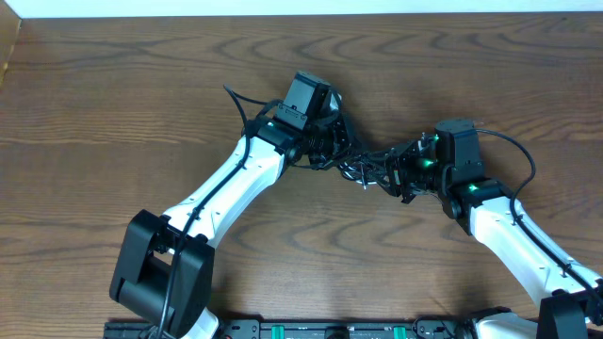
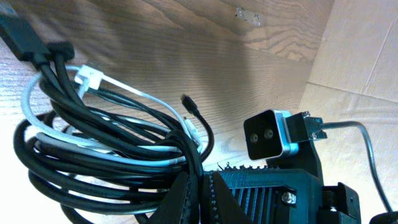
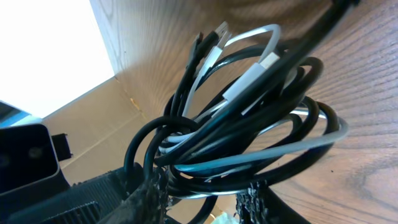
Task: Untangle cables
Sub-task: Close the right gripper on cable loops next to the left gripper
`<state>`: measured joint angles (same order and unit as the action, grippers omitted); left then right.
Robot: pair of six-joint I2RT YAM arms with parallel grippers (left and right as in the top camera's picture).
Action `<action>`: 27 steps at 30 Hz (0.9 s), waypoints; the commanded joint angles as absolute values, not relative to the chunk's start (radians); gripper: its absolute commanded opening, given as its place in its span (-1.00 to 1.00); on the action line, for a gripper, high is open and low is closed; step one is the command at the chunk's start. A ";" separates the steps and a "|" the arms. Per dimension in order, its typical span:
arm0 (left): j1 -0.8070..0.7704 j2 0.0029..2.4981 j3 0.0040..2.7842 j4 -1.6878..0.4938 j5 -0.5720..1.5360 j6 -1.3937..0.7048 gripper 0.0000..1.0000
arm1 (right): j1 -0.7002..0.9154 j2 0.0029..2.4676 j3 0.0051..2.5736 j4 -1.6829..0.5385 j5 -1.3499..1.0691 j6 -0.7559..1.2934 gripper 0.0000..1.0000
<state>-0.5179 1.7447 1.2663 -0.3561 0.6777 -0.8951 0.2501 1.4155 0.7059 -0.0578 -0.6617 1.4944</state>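
The black cable (image 1: 363, 169) and the white cable are bundled in one tangle, held between both grippers above the table's middle. My left gripper (image 1: 332, 151) is shut on a black strand at the bundle's left end. In the left wrist view its jaws (image 2: 202, 186) pinch that strand, with black loops (image 2: 93, 146) and the white cable (image 2: 127, 87) hanging to the left. My right gripper (image 1: 400, 174) holds the bundle's right end. In the right wrist view its fingers (image 3: 202, 199) close around several black loops (image 3: 292, 102) and the white cable (image 3: 249, 81).
The wooden table (image 1: 113, 104) lies under both arms. A white strip runs along the table's far edge. Each arm's own thicker black wire (image 1: 513, 151) runs beside its wrist.
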 commanded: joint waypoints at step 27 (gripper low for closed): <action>-0.392 1.734 1.267 -0.368 0.745 -0.867 -0.85 | 0.254 1.419 0.719 -0.314 -0.513 0.903 -0.98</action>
